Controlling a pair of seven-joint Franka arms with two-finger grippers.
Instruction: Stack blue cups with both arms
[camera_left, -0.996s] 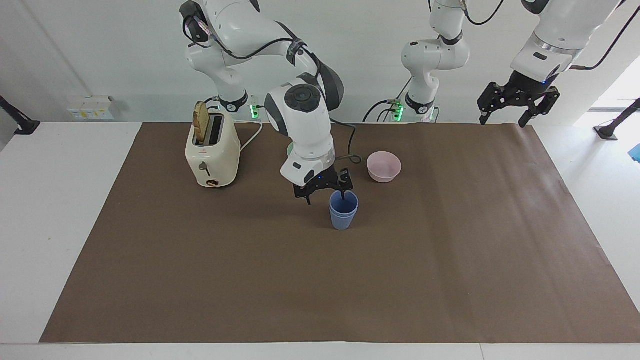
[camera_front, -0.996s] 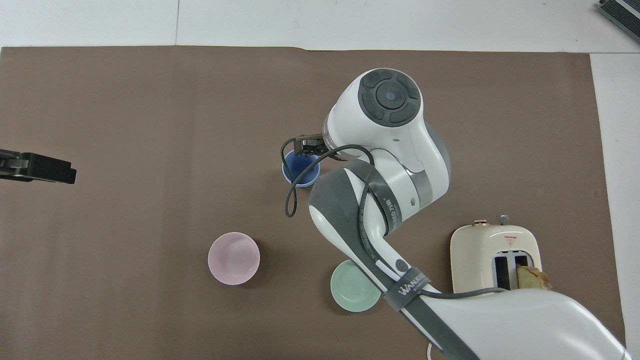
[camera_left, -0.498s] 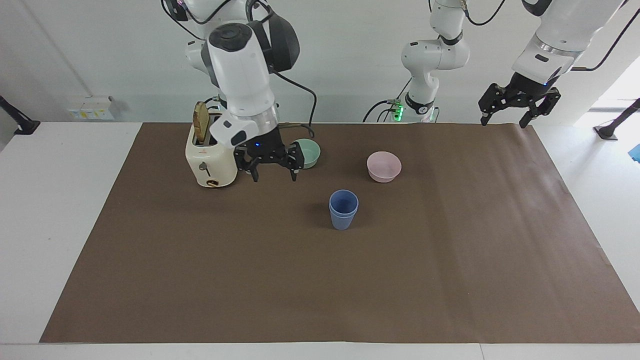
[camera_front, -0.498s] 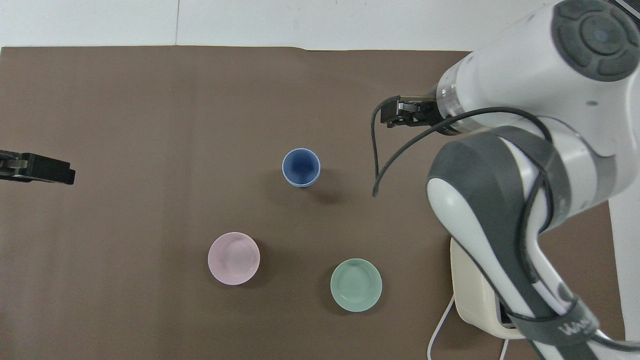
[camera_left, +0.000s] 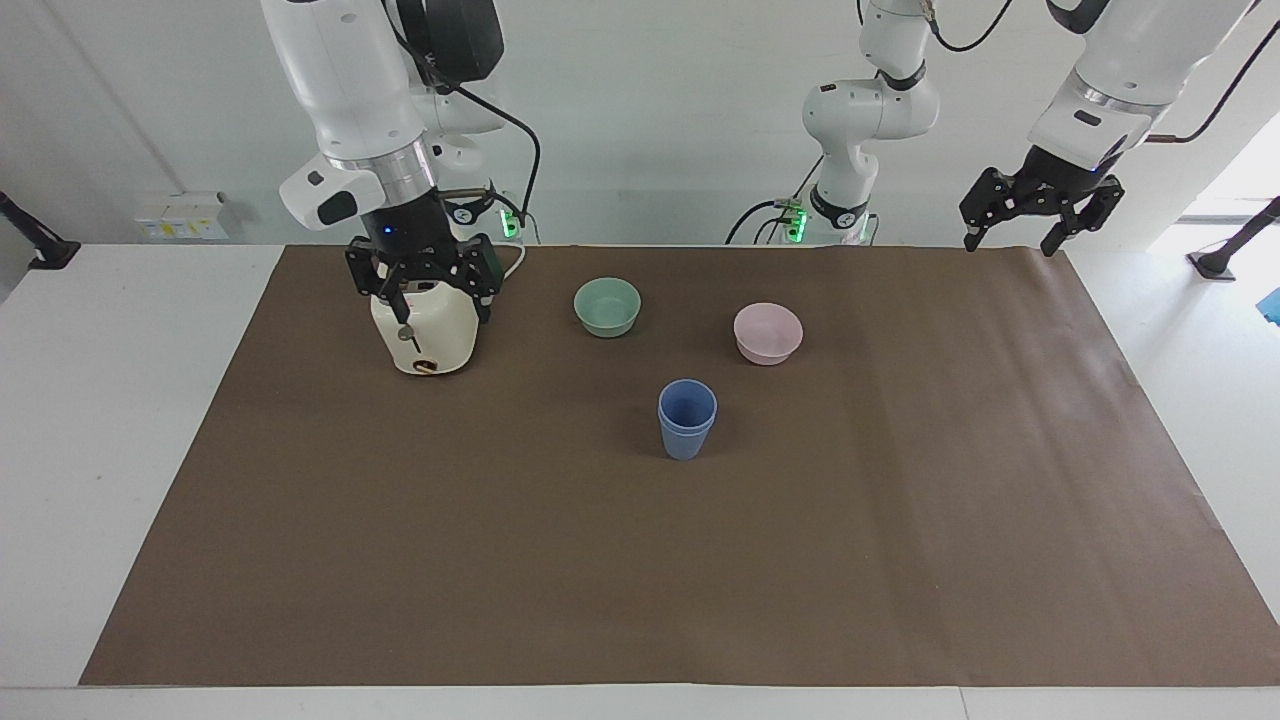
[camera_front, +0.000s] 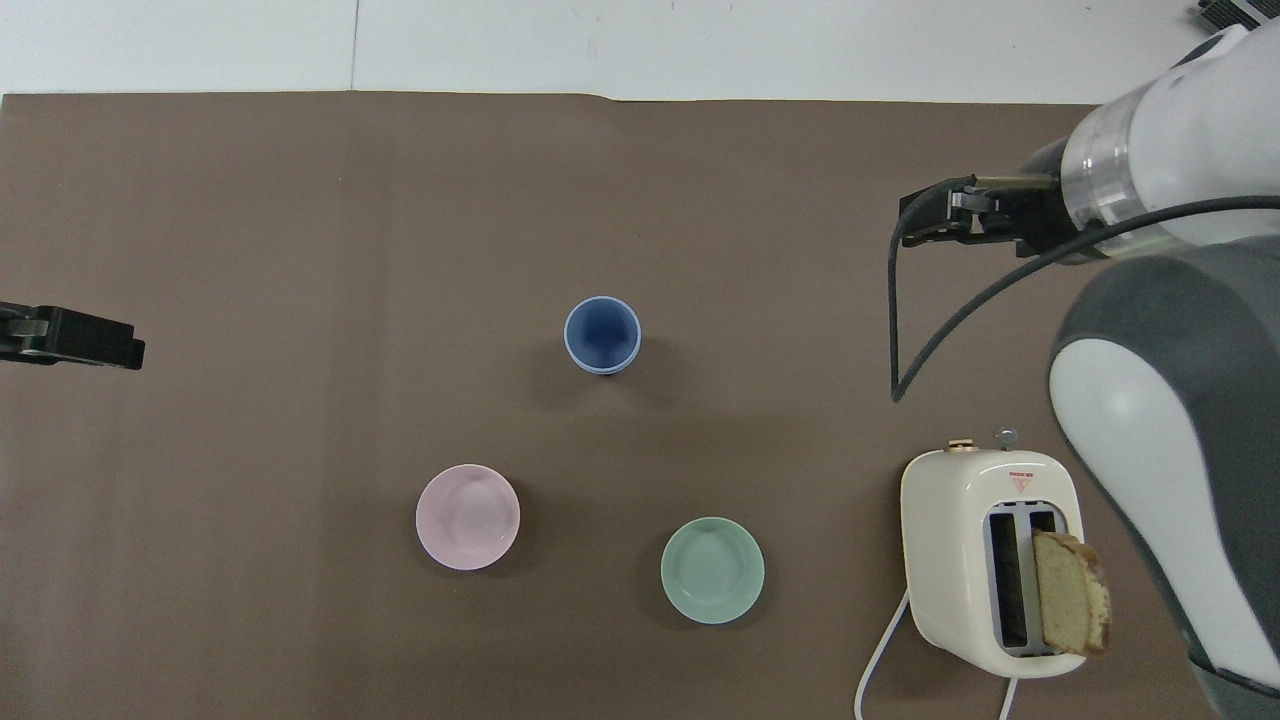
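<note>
The two blue cups (camera_left: 687, 418) stand nested one in the other, upright near the middle of the brown mat; they also show in the overhead view (camera_front: 601, 335). My right gripper (camera_left: 425, 298) is open and empty, raised over the mat, well away from the cups; its tip shows in the overhead view (camera_front: 915, 215). My left gripper (camera_left: 1010, 238) is open and empty, raised over the mat's edge at the left arm's end, where it waits; it also shows in the overhead view (camera_front: 115, 350).
A cream toaster (camera_left: 435, 338) with a bread slice (camera_front: 1070, 592) stands toward the right arm's end. A green bowl (camera_left: 607, 306) and a pink bowl (camera_left: 768, 332) sit nearer to the robots than the cups.
My right gripper has let go at the cups, risen and swung away toward the right arm's end, over the mat. The nested cups stay put. The left arm has hardly moved.
</note>
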